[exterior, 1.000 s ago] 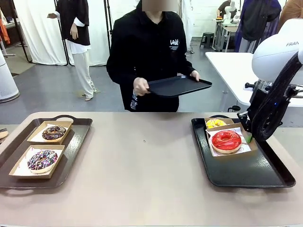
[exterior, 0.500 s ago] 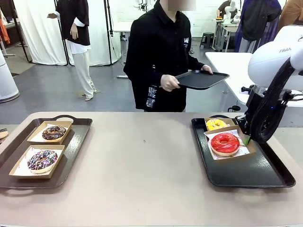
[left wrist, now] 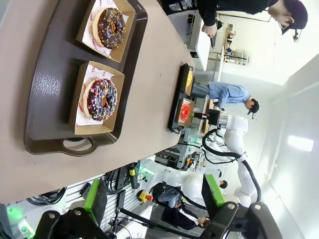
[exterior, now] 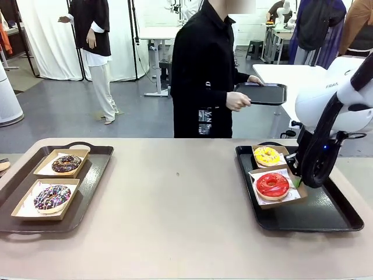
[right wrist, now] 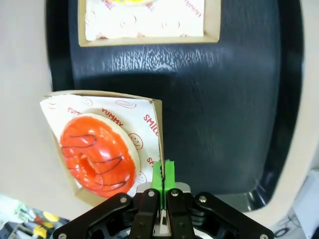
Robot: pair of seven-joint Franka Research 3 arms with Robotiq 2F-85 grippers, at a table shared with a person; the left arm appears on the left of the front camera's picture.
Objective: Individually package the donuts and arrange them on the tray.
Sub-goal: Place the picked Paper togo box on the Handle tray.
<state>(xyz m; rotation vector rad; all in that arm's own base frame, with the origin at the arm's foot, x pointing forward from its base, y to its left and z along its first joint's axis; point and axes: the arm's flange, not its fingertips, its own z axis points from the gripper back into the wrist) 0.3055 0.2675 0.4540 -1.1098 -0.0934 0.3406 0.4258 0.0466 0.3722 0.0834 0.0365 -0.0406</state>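
The right gripper has its jaws pinched shut on the thin wall of the red donut's box, on the black tray at the right of the counter. That cardboard looks light and bendy, so the rim is the place to hold; the glossy red donut is soft and its icing would smear. The yellow donut sits just beyond. The left gripper hangs with jaws wide apart, seemingly empty

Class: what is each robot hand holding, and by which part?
Right hand: shut on the red donut's box, pinching its side wall. Left hand: open, holding nothing.
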